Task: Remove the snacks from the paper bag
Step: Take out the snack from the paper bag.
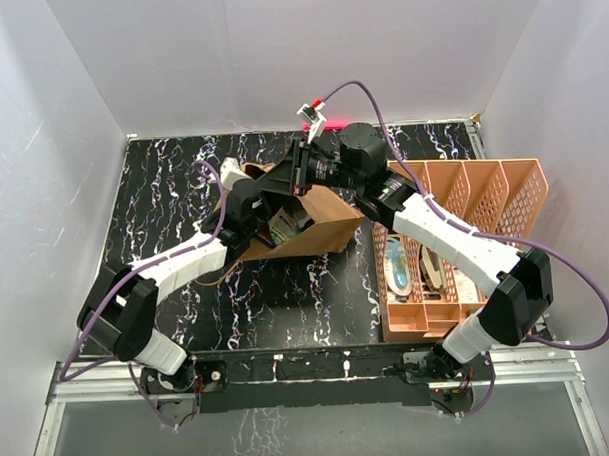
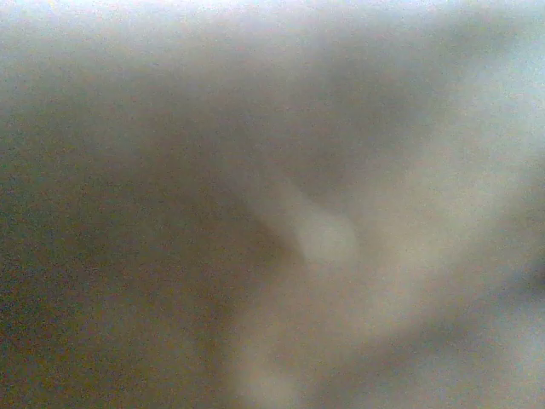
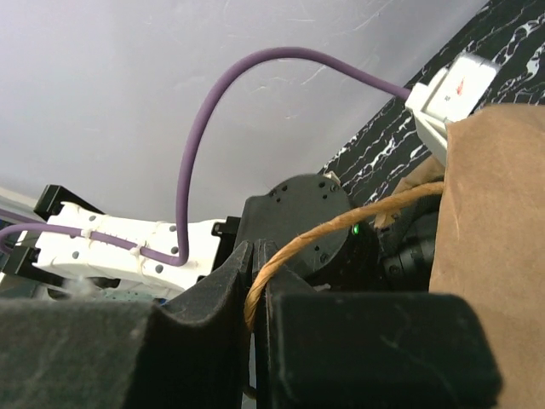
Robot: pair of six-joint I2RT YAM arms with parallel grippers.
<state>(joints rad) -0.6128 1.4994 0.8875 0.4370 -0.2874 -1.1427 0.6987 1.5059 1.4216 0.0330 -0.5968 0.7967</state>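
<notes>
The brown paper bag (image 1: pixel 324 225) stands upright mid-table, its mouth facing up. My right gripper (image 1: pixel 300 170) is above the mouth, shut on the bag's twisted paper handle (image 3: pixel 341 226), which runs between its fingers (image 3: pixel 234 281). The bag's wall also shows in the right wrist view (image 3: pixel 494 256). My left gripper (image 1: pixel 267 221) reaches into the bag's mouth. Its wrist view is only a brown blur, so its jaws do not show. A green-white snack packet (image 1: pixel 285 227) shows just inside the mouth. Other snacks are hidden.
A salmon-pink perforated organiser (image 1: pixel 504 196) with pale stationery items stands right of the bag, under my right arm. The table is black marble-patterned (image 1: pixel 287 299). White walls close in on three sides. My left arm's wrist (image 3: pixel 298 213) sits close behind the right fingers.
</notes>
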